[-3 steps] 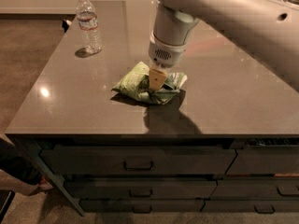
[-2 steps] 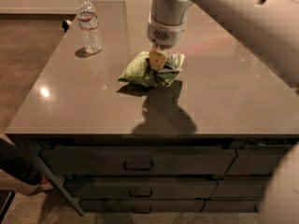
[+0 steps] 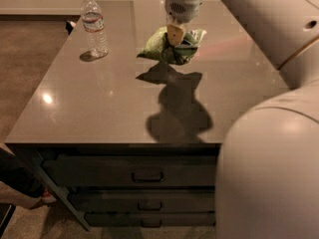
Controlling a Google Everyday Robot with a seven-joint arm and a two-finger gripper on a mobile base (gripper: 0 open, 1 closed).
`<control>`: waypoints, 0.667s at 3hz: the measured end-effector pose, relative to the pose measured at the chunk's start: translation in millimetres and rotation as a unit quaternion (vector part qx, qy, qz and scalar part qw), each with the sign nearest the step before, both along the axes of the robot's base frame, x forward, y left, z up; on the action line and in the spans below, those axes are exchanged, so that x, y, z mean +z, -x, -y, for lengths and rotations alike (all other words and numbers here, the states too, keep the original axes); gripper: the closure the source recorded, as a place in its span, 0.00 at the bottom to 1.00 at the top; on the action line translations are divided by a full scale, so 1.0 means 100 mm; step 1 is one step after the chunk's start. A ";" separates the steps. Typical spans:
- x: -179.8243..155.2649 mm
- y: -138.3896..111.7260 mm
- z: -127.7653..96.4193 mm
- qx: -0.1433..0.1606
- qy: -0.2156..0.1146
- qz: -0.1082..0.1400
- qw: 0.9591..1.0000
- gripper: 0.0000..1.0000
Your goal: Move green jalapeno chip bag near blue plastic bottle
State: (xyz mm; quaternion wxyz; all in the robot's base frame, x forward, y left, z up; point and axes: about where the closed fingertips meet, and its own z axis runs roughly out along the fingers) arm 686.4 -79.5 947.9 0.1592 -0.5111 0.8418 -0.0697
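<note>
1. Since a second ago, the green chip bag [image 3: 167, 46] has come up off the counter [image 3: 89, 113] and moved toward the far edge, carried by the gripper [image 3: 175, 38]. The water bottle [image 3: 93, 25] has stayed put.
2. Reaching straight down from the pale arm [image 3: 259, 14], the gripper is closed narrowly on the bag, pinching it near the top middle. One tan finger [image 3: 175, 32] shows against the green foil.
3. The bag hangs crumpled and bunched below the grip. Its light-green left end sticks out sideways, and darker folds and a pale edge show on the right.
4. A dark shadow [image 3: 167, 76] lies on the counter in front of the bag and apart from it, so the bag is in the air.
5. The clear bottle with a white cap stands upright near the far left corner, well apart from the bag and to its left.
6. Dark drawers [image 3: 147, 173] with handles fill the counter's front.
</note>
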 end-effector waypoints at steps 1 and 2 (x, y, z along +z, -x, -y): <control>-0.04 -0.29 0.23 -0.031 -0.001 0.013 0.999 1.00; -0.18 -0.50 0.47 -0.060 0.000 0.018 0.998 0.82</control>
